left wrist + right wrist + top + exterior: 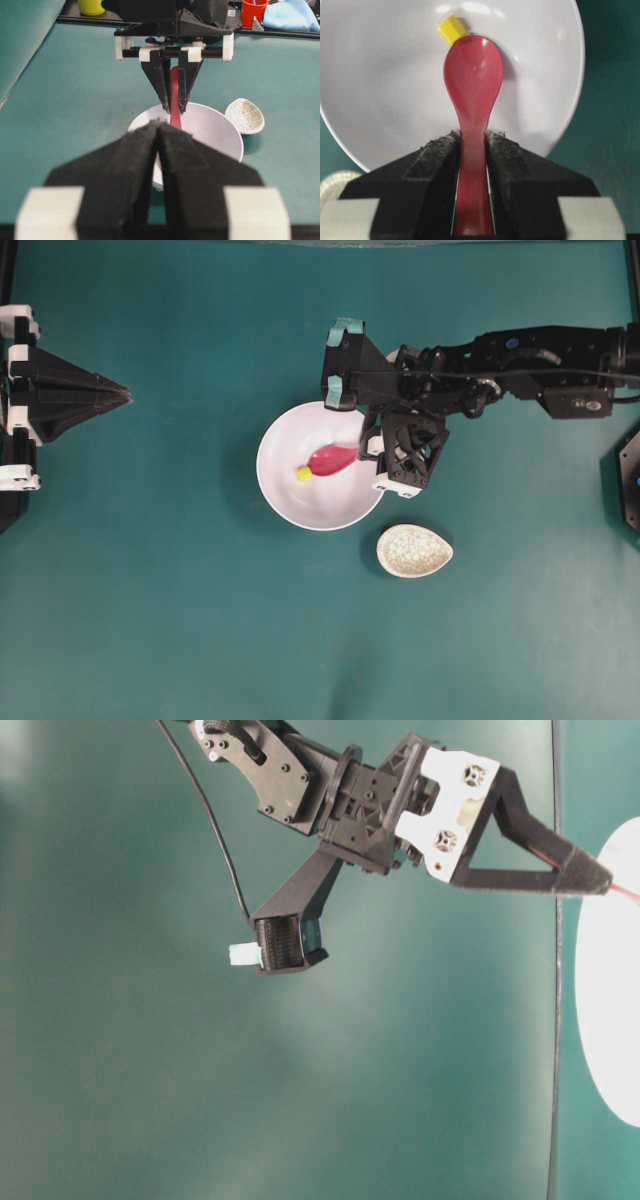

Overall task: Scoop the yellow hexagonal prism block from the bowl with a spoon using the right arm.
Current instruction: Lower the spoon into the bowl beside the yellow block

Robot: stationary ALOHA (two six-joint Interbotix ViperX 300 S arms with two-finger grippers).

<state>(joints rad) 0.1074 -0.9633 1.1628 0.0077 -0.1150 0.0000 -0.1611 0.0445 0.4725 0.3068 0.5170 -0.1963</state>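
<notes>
The right claw is clenched on the handle of the red spoon, whose scoop reaches out into the white bowl. Just past the spoon's tip, touching its front edge, lies the small yellow block on the bowl's floor. A speckled spoon rest sits on the green table near the bowl. Far across, the left claw is closed and holds nothing.

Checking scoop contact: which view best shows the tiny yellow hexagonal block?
The right wrist view: the tiny yellow hexagonal block sits large and sharp at the glossy pink-red spoon's tip. Overhead shows it as a small dot; the table-level and left wrist views don't show it.
</notes>
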